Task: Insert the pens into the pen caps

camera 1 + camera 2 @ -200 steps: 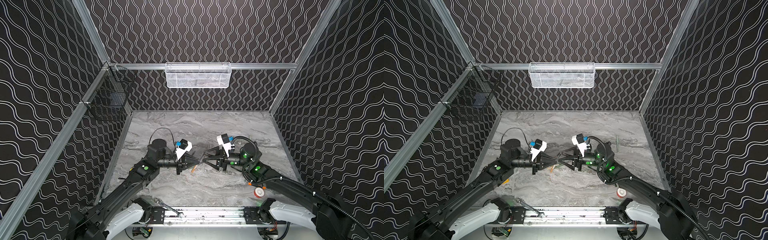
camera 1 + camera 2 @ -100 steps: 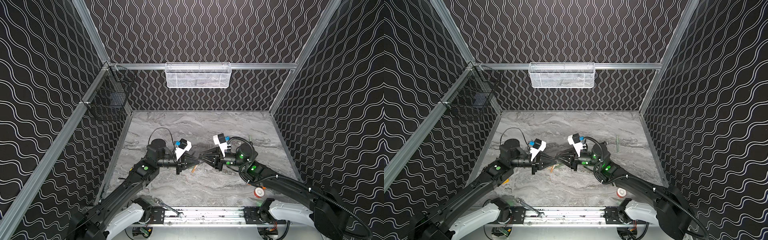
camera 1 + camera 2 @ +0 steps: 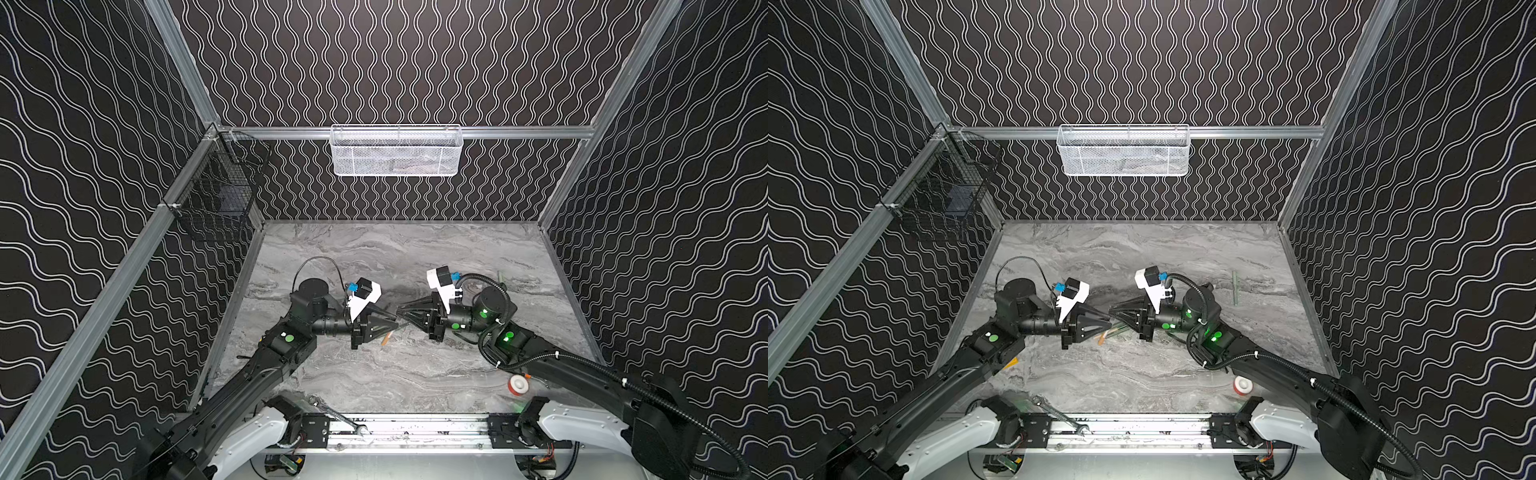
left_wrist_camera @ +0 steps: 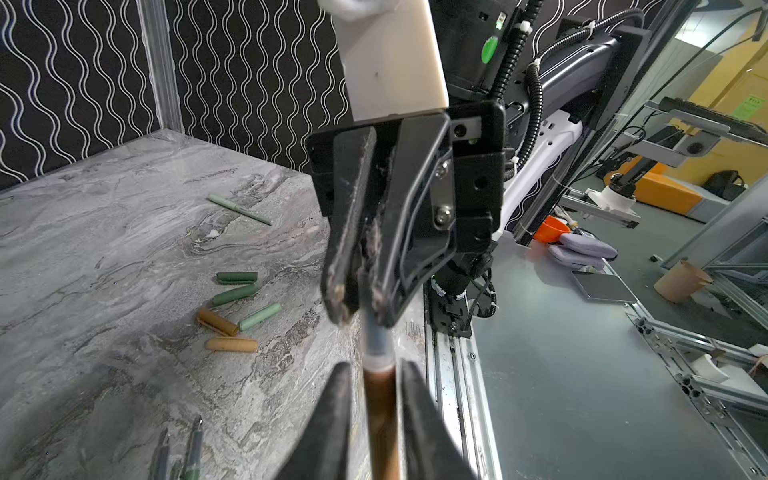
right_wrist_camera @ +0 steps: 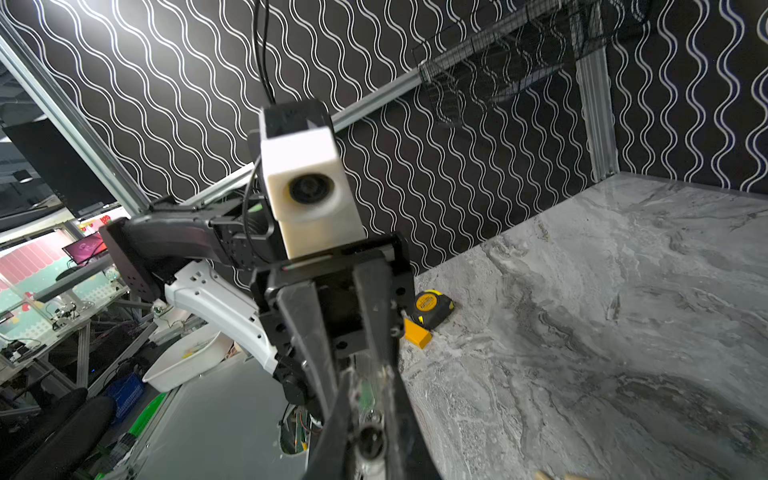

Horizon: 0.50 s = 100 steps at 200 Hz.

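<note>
Pen (image 4: 380, 399) is being pinched by right gripper (image 4: 360, 309), left gripper (image 4: 374, 365) fingers being held apart around it, seemingly for handover.

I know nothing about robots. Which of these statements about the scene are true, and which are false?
1. The right fingers are shut on a pen. True.
2. The left fingers squeeze that pen. False: they stand open beside its brown barrel.
3. Five loose caps lie clustered on the table. True.
4. The white basket sits on the table. False: it hangs from the rail on the back wall.
</note>
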Motion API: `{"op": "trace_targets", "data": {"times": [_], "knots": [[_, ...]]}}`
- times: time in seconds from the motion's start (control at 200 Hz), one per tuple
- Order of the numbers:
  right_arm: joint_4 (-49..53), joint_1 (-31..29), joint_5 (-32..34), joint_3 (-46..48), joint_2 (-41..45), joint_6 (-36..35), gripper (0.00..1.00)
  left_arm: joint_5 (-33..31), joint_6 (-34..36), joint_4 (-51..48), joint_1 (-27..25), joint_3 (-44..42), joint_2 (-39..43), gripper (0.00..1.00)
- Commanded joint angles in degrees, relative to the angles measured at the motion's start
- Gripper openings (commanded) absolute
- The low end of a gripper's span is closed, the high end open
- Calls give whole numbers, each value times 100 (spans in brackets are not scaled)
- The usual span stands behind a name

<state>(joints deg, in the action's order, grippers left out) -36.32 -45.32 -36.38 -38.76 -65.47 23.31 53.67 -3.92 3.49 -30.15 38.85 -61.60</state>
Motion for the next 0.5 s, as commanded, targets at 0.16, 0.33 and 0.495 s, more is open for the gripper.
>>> {"op": "trace_targets", "data": {"times": [0.16,0.33,0.495], "knots": [[255,-3,-26,-346,113,48,0,27,313,-150,8,7,78,99],[473,-3,-211,-543,36,64,0,184,252,15,9,-9,61,94],[599,-4,-393,-614,-43,68,0,239,233,135,5,-10,-2,80]]}}
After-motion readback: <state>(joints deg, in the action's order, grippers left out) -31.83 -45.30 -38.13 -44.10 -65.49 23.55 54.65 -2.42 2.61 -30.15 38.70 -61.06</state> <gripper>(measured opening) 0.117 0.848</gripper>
